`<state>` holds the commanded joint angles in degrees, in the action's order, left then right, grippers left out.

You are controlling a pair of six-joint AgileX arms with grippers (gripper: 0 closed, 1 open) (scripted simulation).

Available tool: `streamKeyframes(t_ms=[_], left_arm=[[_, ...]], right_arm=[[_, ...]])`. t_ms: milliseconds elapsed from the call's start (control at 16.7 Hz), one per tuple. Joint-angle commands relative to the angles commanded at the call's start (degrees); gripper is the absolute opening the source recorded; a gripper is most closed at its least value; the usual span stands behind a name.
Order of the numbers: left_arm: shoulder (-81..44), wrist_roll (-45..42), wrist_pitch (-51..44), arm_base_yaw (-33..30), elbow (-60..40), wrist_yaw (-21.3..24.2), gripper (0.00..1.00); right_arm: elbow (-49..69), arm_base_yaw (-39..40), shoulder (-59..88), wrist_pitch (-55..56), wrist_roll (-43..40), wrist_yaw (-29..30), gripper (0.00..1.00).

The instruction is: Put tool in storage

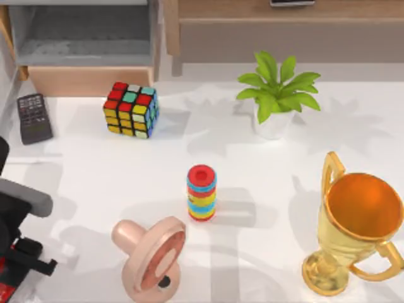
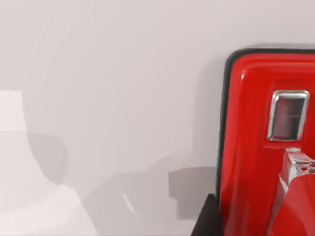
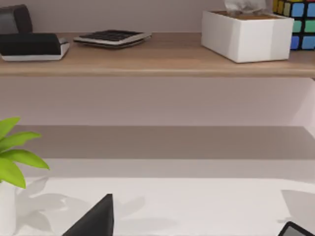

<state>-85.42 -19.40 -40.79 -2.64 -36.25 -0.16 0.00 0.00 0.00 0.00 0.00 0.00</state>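
White counter (image 1: 265, 189) spreads under my overhead camera, and along its far edge runs a long brown wooden shelf (image 1: 284, 19), which my right wrist camera sees carrying a white box (image 3: 246, 34), a flat dark calculator-like device (image 3: 110, 38) and a black-and-white gadget (image 3: 32, 46). At the far left corner the drawer (image 1: 82, 44) stands pulled out, its grey inside open to view behind the light tan front panel, with nothing that I can see lying in it. Next in bulk is the golden trophy (image 1: 353, 227) at the near right, upright with two handles. Behind it, toward the shelf, a green plant (image 1: 278, 88) sits in a white pot. At the near middle a pink round-headed object (image 1: 151, 255) lies tilted on the counter, and just beyond it a stack of coloured rings (image 1: 201, 192) stands upright. A multicoloured puzzle cube (image 1: 131, 109) rests near the drawer's front, with a black remote control (image 1: 33, 117) well to its left by the counter's edge. My left arm reaches in at the near left corner, and its left gripper (image 1: 16, 268) sits low there; I cannot tell how far its fingers are spread or whether they grip anything. The red stapler (image 2: 266, 147) lies on the counter right under that gripper, close up in the left wrist camera with its black trim and a metal window, and a sliver of red (image 1: 5, 291) shows at the overhead view's corner. My right arm is parked off to the right.
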Motion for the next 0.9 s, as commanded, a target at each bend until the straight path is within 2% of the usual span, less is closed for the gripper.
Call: streamKeyframes(t_ms=[420, 900], left_arm=[[0.2, 0.0, -0.2, 0.0, -0.2, 0.0, 0.0], [4.3, 0.1, -8.6, -0.1, -4.3, 0.0, 0.0]], right_arm=[[0.0, 0.0, 0.0, 0.0, 0.0, 0.0, 1.0], [0.0, 0.0, 0.0, 0.0, 0.0, 0.0, 1.0]])
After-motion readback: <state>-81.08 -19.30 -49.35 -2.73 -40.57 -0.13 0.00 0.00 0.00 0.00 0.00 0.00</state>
